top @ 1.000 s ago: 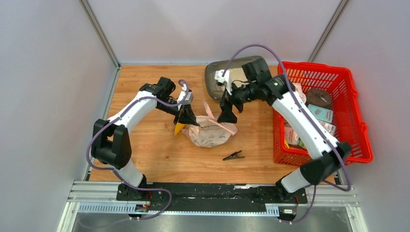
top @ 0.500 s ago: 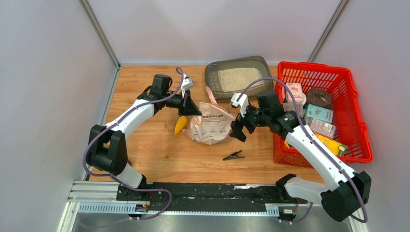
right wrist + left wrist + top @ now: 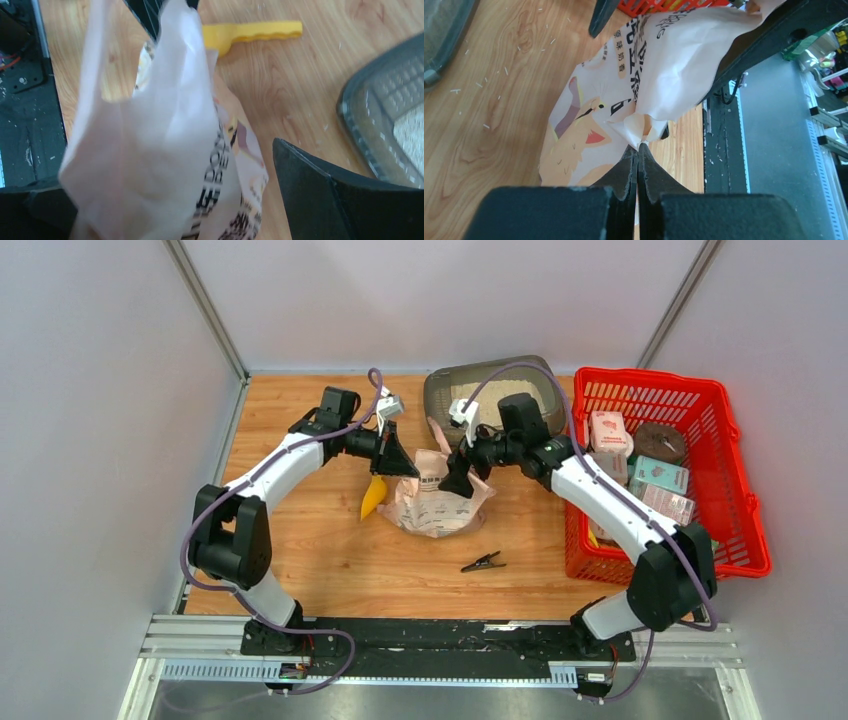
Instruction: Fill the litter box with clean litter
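Pale wood forms the counter (image 3: 320, 560), seen from above with both arm bases at its near edge. Nearest the bases lies a small black clip (image 3: 483, 562), alone on the wood. Beyond it, near the middle of the counter, stands a crumpled pinkish-beige printed litter bag (image 3: 437, 508), with a yellow scoop (image 3: 373, 498) lying flat just beside its left side. The left hand (image 3: 393, 462) reaches in from the left. Its fingers are pressed fully together, and the left wrist view shows them pinching a fold of the bag's upper edge. The right hand (image 3: 457, 480) reaches in from the right with its fingers spread to their widest. In the right wrist view the bag's raised, blurred top stands between the two fingers, and neither is seen pressing on it. At the far edge of the counter, behind the bag and partly covered by the right arm, sits the litter box (image 3: 436, 400), a shallow dark tray. A bed of clean litter (image 3: 520, 387) shows inside it, and a few stray grains dot the wood nearby. Just to its right, a red mesh basket (image 3: 650, 374) holding cartons and packets occupies the right side of the counter.
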Robot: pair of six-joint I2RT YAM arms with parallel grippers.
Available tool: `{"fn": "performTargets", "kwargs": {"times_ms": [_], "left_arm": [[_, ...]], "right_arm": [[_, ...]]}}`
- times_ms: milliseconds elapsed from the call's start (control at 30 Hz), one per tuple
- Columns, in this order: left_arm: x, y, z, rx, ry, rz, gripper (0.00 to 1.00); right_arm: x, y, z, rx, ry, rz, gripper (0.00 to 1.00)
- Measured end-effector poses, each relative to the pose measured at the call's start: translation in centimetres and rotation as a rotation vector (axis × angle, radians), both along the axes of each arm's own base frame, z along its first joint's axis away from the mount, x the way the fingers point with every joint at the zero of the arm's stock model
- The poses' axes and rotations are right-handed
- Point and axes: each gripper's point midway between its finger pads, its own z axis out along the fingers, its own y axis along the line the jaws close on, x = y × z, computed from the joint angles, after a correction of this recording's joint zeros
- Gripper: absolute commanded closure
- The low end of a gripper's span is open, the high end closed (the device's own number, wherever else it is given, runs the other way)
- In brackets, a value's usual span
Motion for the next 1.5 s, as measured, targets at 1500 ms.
{"fn": "performTargets", "kwargs": {"times_ms": [1500], "left_arm": [[1.3,2.4,0.5,0.181,0.100,0.053,0.98]], "right_arm": [[1.4,8.9,-1.4,0.106,0.148,0.017,0.15]]}}
